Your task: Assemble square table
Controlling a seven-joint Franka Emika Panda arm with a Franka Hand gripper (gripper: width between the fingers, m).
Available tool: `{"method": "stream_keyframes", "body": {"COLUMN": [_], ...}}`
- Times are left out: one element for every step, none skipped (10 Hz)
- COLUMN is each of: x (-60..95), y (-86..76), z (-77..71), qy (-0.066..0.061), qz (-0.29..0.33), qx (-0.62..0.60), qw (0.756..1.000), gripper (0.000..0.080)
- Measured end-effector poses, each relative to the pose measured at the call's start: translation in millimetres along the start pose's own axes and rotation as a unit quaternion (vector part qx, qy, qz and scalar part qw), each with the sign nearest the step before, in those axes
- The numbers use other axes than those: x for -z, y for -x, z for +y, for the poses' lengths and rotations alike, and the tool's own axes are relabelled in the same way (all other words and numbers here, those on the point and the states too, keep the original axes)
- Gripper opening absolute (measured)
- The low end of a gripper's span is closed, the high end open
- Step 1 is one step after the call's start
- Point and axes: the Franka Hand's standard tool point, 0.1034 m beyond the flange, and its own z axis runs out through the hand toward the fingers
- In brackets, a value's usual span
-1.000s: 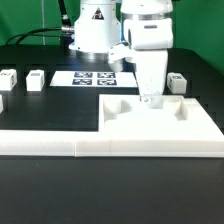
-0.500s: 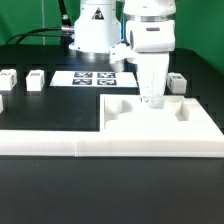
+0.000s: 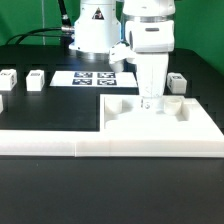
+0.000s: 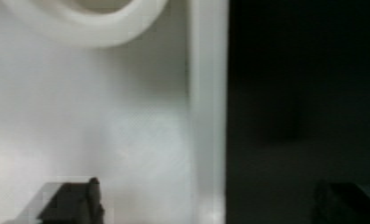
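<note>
Only the gripper (image 3: 150,99) has changed: its fingers (image 4: 68,202) now stand spread wide, seemingly holding nothing.
Early stage: the square tabletop (image 3: 165,128) lies flat, sockets up, against the low wall (image 3: 50,143) at the exterior view's right, edges parallel to it, with no long axis; the legs (image 3: 36,79) lie loose, none fitted.

Black table (image 3: 50,115) is seen across the exterior view, bare at the front, with white legs on the exterior view's left. Marker board (image 3: 92,78) is laid flat toward the back, with black-white tags printed on it. Low white wall (image 3: 40,146) is set along the front, edge to edge, with a seam noted left of centre.
</note>
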Motion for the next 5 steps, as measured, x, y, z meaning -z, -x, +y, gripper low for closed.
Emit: {"method": "stream_keyframes", "body": {"x": [0.0,0.0,0.0,0.0,0.0], "y": [0.1,0.1,0.2,0.3,0.4], "z": [0.0,0.0,0.0,0.0,0.1], "qy": [0.0,0.0,0.0,0.0,0.0], "qz": [0.0,0.0,0.0,0.0,0.0], "qx": [0.0,0.0,0.0,0.0,0.0], "qw": [1.0,1.0,1.0,1.0,1.0], "gripper": [0.0637,0.0637,0.0648,0.0648,0.0649]}}
